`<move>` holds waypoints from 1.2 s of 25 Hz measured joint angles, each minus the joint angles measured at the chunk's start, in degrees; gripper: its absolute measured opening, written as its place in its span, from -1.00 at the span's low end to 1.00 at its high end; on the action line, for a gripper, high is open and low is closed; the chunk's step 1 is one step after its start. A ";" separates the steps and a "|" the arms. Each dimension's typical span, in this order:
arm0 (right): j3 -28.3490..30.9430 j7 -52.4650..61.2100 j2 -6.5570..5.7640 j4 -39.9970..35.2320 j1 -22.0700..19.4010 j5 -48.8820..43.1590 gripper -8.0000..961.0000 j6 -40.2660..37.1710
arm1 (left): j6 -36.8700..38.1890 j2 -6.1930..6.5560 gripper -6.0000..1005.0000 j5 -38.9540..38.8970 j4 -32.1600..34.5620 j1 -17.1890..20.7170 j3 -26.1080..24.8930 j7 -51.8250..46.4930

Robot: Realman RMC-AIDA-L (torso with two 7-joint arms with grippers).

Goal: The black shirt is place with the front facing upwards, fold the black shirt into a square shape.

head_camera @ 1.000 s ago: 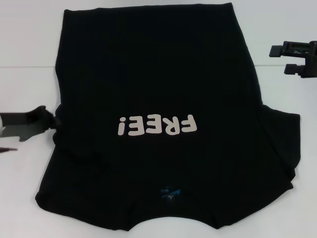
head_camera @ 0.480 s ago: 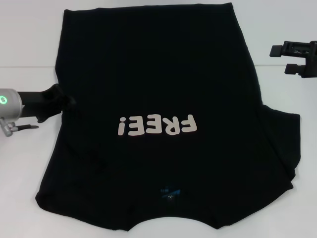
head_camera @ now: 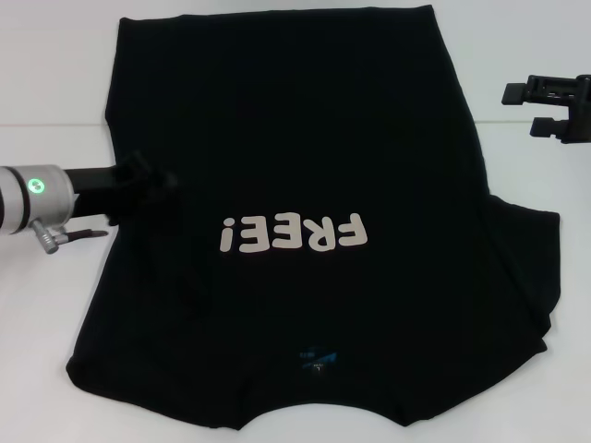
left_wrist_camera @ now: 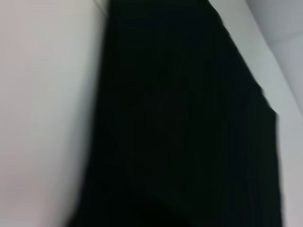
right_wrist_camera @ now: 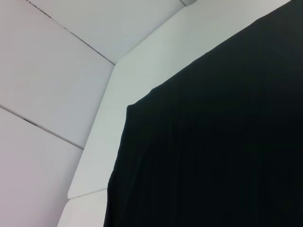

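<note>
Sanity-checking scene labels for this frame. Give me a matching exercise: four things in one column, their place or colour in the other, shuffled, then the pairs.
Things:
1. left gripper
2. right gripper
3. FREE! lettering
4. neck label

Descriptions:
A. small and blue, on the shirt end nearest the robot
B. off-white, mid-front of the black shirt
C. over the shirt's left edge, level with the lettering
D. off the shirt, above the white table, to the right

Pairs: 1-C, 2-D, 3-B, 4-A
</note>
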 joint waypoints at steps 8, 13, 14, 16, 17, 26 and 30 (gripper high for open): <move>-0.01 -0.01 0.00 0.41 0.25 0.00 0.96 0.04 | 8.68 0.64 -0.68 -2.51 0.56 -0.48 0.33 1.81; -0.07 -1.17 -0.11 0.39 0.06 0.06 0.96 -0.22 | 20.94 1.91 -0.26 -3.15 6.02 3.98 0.20 16.49; -0.05 -2.02 -0.17 0.39 -0.07 0.10 0.96 -0.38 | 26.11 2.06 -0.18 -3.15 7.81 5.21 0.24 24.79; 0.02 -4.17 -0.45 0.36 -0.32 0.17 0.96 -1.05 | 29.62 2.05 -0.01 -3.03 9.13 6.01 0.35 30.51; 0.05 -5.14 -0.62 0.22 -0.45 0.13 0.96 -1.48 | 32.44 1.70 0.07 -2.84 10.69 6.97 0.47 35.51; 1.66 -2.50 -2.94 -2.42 -4.05 -5.80 0.96 -10.03 | 35.54 -1.23 0.07 -1.78 17.06 12.14 1.92 46.32; 3.17 1.31 -3.49 -4.38 -5.84 -12.63 0.96 -14.17 | 35.55 -1.50 0.07 -1.76 16.95 12.43 2.12 45.12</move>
